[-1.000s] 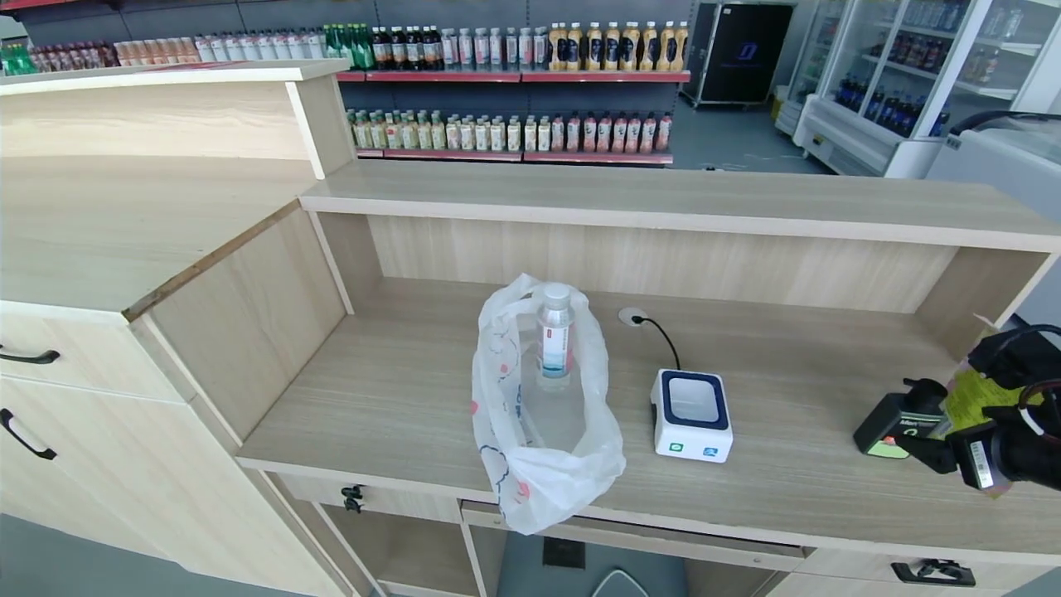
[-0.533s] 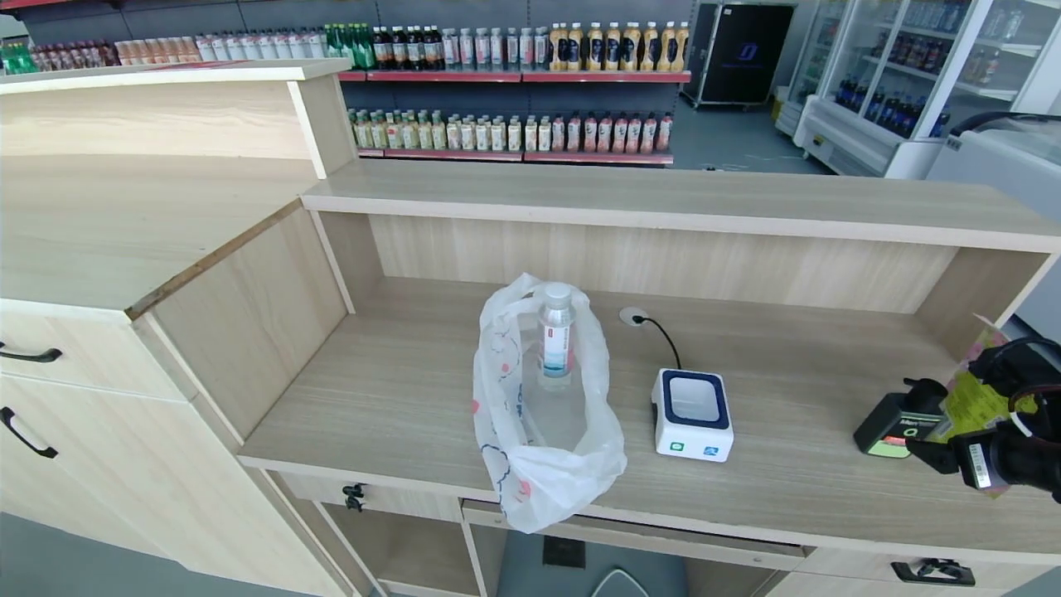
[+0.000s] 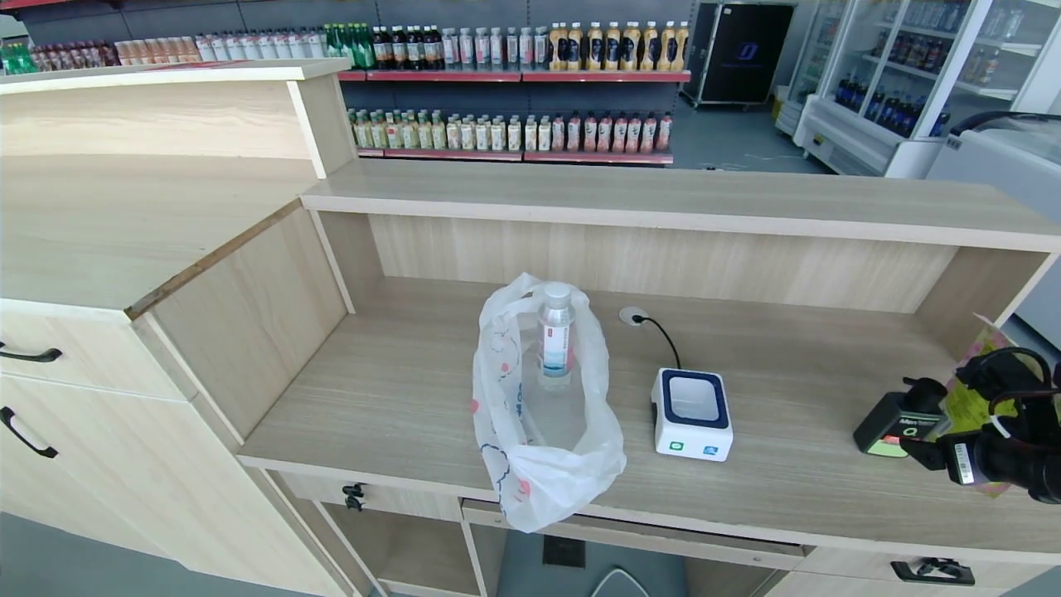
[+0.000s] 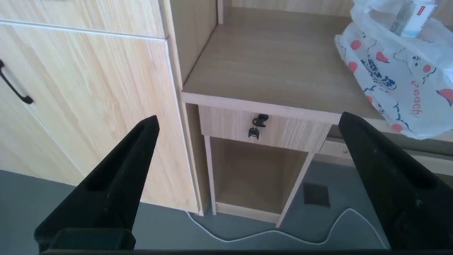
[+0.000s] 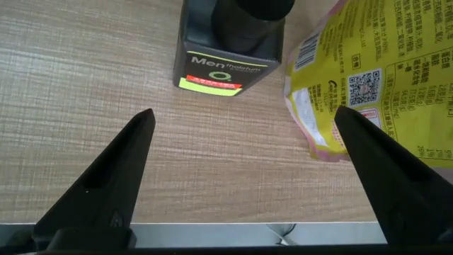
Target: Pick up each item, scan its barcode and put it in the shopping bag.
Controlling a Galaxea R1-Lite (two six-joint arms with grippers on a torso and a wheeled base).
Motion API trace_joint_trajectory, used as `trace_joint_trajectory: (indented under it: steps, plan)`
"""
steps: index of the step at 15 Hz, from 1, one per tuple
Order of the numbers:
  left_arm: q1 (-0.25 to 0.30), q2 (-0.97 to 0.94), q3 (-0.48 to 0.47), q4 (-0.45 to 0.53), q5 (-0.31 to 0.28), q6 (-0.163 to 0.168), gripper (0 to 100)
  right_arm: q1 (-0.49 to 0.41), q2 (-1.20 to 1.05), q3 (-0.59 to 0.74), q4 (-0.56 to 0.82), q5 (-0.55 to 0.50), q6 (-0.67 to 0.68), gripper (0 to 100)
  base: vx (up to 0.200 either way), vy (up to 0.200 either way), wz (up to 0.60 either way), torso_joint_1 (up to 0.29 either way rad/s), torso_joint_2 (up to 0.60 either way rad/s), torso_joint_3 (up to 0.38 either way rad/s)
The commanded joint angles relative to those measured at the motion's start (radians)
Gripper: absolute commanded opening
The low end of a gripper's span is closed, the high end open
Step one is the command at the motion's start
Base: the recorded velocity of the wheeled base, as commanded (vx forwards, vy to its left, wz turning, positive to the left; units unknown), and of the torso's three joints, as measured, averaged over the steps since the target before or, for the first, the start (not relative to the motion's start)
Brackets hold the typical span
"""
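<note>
Down dips the right arm a touch at the table's (image 3: 398, 398) right end, and nothing else has budged! Right there lies the dark, box-shaped bottle with a green label (image 3: 899, 423) (image 5: 226, 49), with the yellow printed snack packet (image 3: 974, 398) (image 5: 375, 78) just beside it on the right. The right tool (image 5: 244, 113) hangs over the near edge of the wooden table, fingers spread wide apart and gripping nothing, the dark bottle just beyond its tips. Over at the middle of the table sits the white plastic shopping bag with red and blue print (image 3: 539, 414) (image 4: 396, 71), its near end drooping over the table's front edge. A clear water bottle with a white cap (image 3: 555, 344) (image 4: 410, 18) stands upright inside it. Just right of the bag is the small white scanner with a dark blue frame (image 3: 692, 414), its black cable running to the far side. The left tool (image 4: 248, 120) hangs high off the table's near-left corner, fingers likewise wide apart and empty, facing a drawer front with a small black key (image 4: 258, 127).
</note>
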Motion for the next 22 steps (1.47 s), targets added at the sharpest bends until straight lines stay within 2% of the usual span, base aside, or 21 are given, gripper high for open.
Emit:
trace_joint_trajectory:
  steps: [1,4,12,18,22]
  plan:
    - [0.000,0.000,0.000,0.000,0.000,0.000,100,0.012,0.081,-0.006,-0.040,0.009,0.001,100,0.000,0.000,0.00,0.000,0.00,0.000]
    - [0.000,0.000,0.000,0.000,0.000,0.000,100,0.043,0.153,-0.015,-0.120,0.050,0.001,100,0.000,0.000,0.00,0.000,0.00,0.000]
    - [0.000,0.000,0.000,0.000,0.000,0.000,100,0.143,0.285,-0.063,-0.278,0.053,0.002,100,0.000,0.000,0.00,0.000,0.00,0.000]
    - [0.000,0.000,0.000,0.000,0.000,0.000,100,0.150,0.285,-0.078,-0.287,0.079,0.017,100,0.000,0.000,0.00,0.000,0.00,0.000]
    - [0.000,0.000,0.000,0.000,0.000,0.000,100,0.192,0.292,-0.067,-0.285,0.082,0.019,100,0.000,0.000,0.00,0.000,0.00,0.000]
